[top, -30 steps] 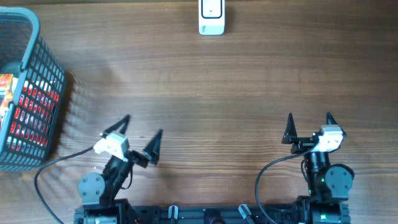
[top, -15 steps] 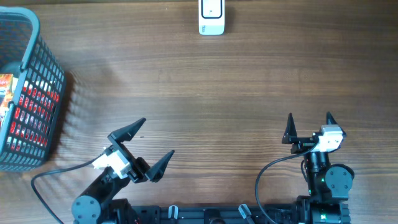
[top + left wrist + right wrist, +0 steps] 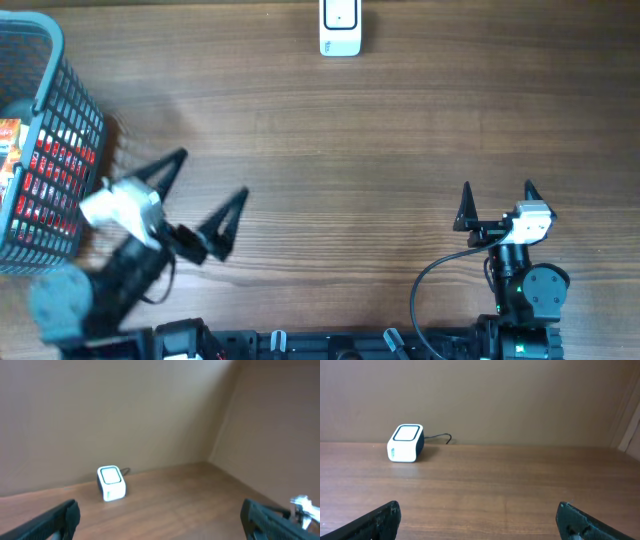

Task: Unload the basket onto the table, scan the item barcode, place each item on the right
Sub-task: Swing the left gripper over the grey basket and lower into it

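Note:
The white barcode scanner (image 3: 340, 28) stands at the far middle edge of the table, and shows as the scanner (image 3: 111, 482) and the scanner (image 3: 405, 442) in both wrist views. Red packaged items (image 3: 55, 165) lie inside the grey mesh basket (image 3: 85, 95) at the far left; no barcode shows. My left gripper (image 3: 210, 176) hangs open above the table just right of the basket, nothing between its fingers (image 3: 60, 519). My right gripper (image 3: 497, 188) stands open and empty at the near right, its fingers (image 3: 577, 522) wide apart.
An orange pack (image 3: 8, 135) sits at the basket's left side. The scanner's cable (image 3: 442, 437) runs off behind it towards the brown back wall. A side wall meets the back wall at the far right of the left wrist view.
My left arm has swung left and risen towards the basket, its gripper staying open. The right arm has not moved.

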You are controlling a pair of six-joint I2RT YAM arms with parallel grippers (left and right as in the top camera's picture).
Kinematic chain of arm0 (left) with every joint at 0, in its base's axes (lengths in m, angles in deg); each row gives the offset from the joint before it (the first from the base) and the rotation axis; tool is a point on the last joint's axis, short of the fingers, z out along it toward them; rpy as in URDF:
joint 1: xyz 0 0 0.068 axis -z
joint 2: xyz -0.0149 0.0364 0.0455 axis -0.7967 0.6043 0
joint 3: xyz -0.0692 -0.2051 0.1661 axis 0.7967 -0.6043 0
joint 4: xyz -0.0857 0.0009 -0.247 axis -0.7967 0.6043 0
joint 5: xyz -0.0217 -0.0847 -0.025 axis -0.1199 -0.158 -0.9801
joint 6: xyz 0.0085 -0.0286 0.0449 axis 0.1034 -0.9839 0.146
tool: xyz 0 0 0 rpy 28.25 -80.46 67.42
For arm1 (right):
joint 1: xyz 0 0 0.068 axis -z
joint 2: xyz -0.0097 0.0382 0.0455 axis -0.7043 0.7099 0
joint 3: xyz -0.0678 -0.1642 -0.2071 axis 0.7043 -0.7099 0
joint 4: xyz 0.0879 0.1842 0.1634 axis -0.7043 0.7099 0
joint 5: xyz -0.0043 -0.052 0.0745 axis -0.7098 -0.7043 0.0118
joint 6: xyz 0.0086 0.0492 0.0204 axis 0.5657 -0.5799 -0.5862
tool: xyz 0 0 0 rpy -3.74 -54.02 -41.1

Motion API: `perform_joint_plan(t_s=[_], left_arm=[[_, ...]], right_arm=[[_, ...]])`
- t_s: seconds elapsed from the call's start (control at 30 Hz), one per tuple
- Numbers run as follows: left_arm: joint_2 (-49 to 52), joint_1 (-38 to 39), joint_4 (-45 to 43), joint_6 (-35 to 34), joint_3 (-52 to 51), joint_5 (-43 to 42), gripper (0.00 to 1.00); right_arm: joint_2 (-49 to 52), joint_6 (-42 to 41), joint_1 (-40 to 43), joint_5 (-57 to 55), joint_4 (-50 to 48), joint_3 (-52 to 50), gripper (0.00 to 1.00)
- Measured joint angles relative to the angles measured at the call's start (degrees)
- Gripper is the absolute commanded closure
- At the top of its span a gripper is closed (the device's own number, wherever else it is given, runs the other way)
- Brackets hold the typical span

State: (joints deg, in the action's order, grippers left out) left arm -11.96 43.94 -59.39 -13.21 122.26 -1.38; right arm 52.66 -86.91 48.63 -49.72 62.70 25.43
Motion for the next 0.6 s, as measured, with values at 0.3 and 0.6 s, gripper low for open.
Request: perform_joint_plan(t_s=[0.3,0.6], left_arm=[[13.3,-0.2,5.6,1.8,15.8,-5.2,0.00],[32.2,-0.2,40.3,-0.4,52.4,15.9,0.00]], right_arm=[[0.0,0.0,0.0,0.0,0.0,0.0,0.00],[0.0,0.0,0.0,0.0,0.0,0.0,0.00]])
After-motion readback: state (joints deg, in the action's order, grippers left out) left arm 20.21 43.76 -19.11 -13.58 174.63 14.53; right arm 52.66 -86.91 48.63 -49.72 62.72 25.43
